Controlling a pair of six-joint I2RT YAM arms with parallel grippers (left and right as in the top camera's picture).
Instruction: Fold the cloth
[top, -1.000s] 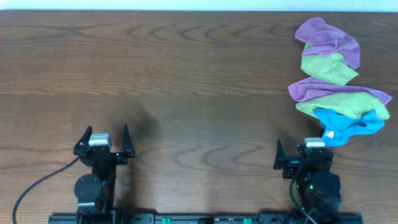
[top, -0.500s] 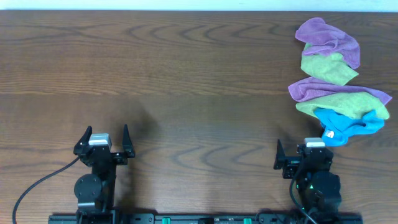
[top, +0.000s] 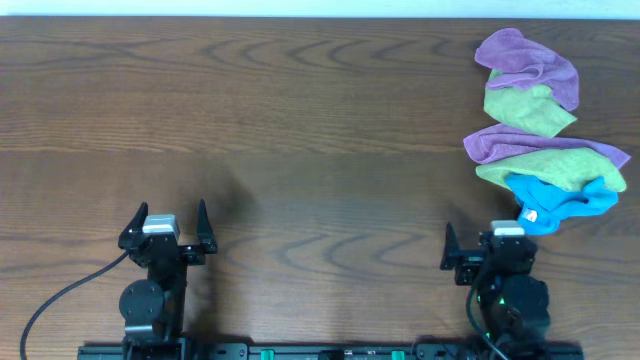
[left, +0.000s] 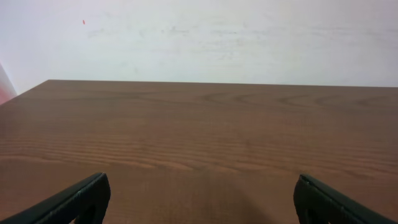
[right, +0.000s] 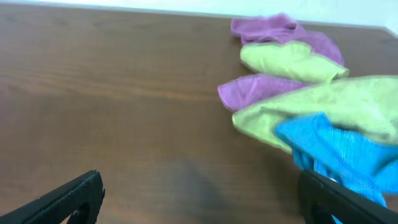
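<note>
Nothing has moved; both arms sit at the near edge, cloths heaped far right.
Wood-grain worktop (top: 300, 100) bears a crumpled, fleecy pile: the cloth (top: 525, 108), lime, touches the purple cloth (top: 528, 55) beyond it; the olive cloth (top: 555, 165) and blue cloth (top: 560, 200) lie nearer. Left gripper (top: 168, 212) and right gripper (right: 199, 180) jaws gape wide, empty.

Overhead: fixed above, looking straight down on the wooden table (top: 300, 120), far enough off to reach its far edge
Left wrist: low over the tabletop, facing forward across the wood to a pale wall (left: 199, 37); own fingertips (left: 74, 199) in the lower corners
Right wrist: equally low and forward-facing, near the pile of cloths (right: 298, 93) on its right
Shared: overhead and right wrist both show the pile; left wrist shares only table wood with overhead
</note>
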